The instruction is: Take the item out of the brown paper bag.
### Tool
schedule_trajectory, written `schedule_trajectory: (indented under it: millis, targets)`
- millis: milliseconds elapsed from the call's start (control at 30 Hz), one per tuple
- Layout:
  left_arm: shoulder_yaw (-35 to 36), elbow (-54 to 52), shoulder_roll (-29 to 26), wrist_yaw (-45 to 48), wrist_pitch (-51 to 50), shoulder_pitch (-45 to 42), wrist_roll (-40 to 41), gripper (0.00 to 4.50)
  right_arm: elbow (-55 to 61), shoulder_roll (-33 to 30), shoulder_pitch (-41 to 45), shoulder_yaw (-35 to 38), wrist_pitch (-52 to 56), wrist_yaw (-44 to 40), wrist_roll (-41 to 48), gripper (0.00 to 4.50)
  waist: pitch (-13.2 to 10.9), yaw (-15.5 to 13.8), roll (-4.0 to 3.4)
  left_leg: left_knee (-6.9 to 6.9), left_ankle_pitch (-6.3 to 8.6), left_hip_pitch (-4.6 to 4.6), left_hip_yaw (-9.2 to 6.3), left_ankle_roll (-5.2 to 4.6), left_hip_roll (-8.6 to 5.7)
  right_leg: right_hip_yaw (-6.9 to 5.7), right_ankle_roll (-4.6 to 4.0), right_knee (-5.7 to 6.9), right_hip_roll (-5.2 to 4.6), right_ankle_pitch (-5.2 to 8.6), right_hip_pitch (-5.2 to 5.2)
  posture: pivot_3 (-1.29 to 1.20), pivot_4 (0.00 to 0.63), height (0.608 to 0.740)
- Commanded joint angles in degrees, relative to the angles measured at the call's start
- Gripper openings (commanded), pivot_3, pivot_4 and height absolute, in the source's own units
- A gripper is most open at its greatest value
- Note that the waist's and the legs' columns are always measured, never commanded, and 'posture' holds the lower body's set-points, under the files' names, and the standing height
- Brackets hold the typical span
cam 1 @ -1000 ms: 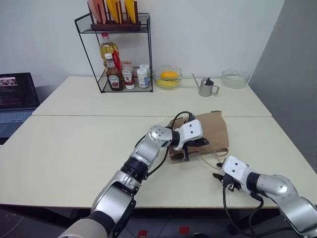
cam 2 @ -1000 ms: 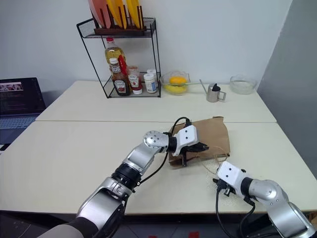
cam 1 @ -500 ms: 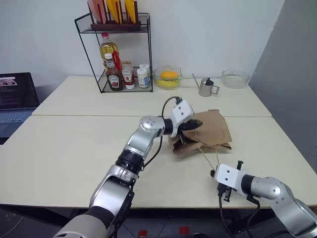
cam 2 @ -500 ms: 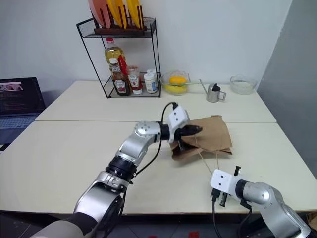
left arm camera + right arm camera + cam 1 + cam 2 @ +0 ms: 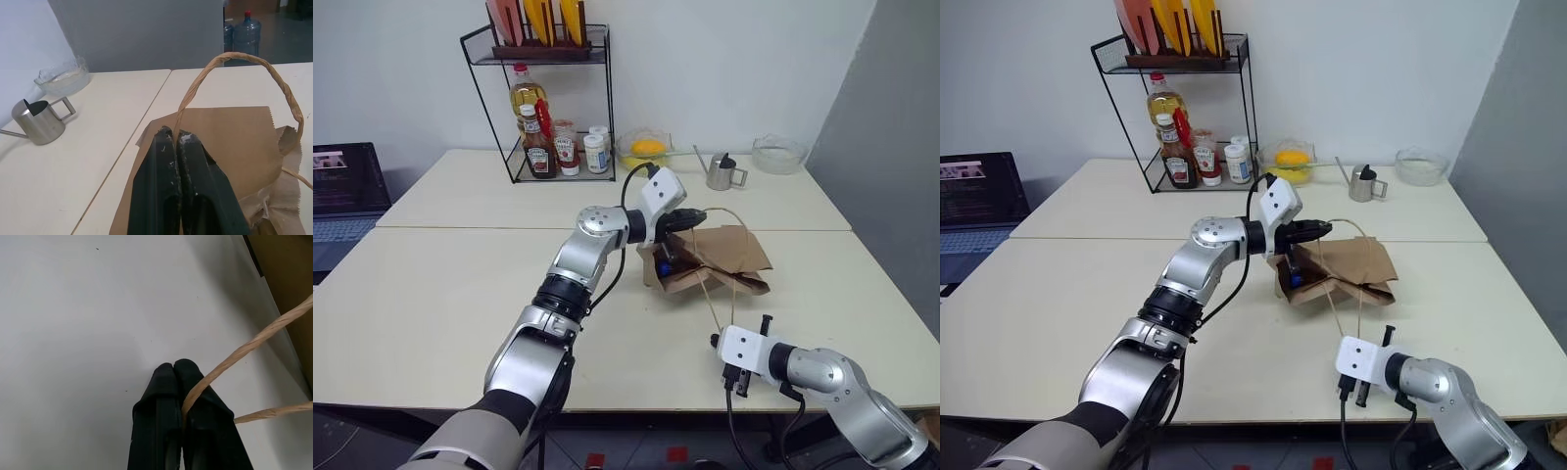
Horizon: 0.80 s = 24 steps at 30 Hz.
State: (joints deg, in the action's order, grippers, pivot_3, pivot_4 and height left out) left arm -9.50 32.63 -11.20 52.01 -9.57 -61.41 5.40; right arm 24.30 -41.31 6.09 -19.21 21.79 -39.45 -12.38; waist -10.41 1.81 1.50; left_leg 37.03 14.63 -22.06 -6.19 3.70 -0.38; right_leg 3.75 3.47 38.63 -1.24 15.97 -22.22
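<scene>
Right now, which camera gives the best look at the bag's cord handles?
The left wrist view: one cord handle arches clearly above the brown paper bag, pinched by the left gripper. The head views show both handles thin; the right wrist view shows one strand in the right gripper.

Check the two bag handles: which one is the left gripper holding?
The raised handle, arching above the bag; the left gripper is shut on it. The other handle runs low to the right gripper.

Your left gripper (image 5: 697,212) sits mid-frame, fingers pressed together; your right gripper (image 5: 177,373) at lower right is likewise clamped.
</scene>
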Motion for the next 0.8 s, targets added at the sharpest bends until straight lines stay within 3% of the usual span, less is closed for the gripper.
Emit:
schedule_trajectory:
  millis: [33,800]
  targets:
    - [3.9,-2.2,-1.3,-2.3,2.7,-3.7,1.5,0.00,-0.6,-0.2,-1.5,-1.4,0.6,-2.4,0.0,0.04,0.0,0.0,0.00,0.00,0.00,0.00,0.00,0.00,0.00,0.00,0.00,0.00,0.00,0.00,0.00,0.00,0.150,0.740]
    - [4.3,2.5,-1.3,-3.7,6.0,-6.1,1.1,0.00,1.6,-1.9,-4.8,-0.7,2.5,-5.7,0.9,0.04,0.0,0.0,0.00,0.00,0.00,-0.01,-0.01,0.00,-0.01,-0.01,0.01,-0.01,0.00,0.00,0.00,0.00,0.150,0.740]
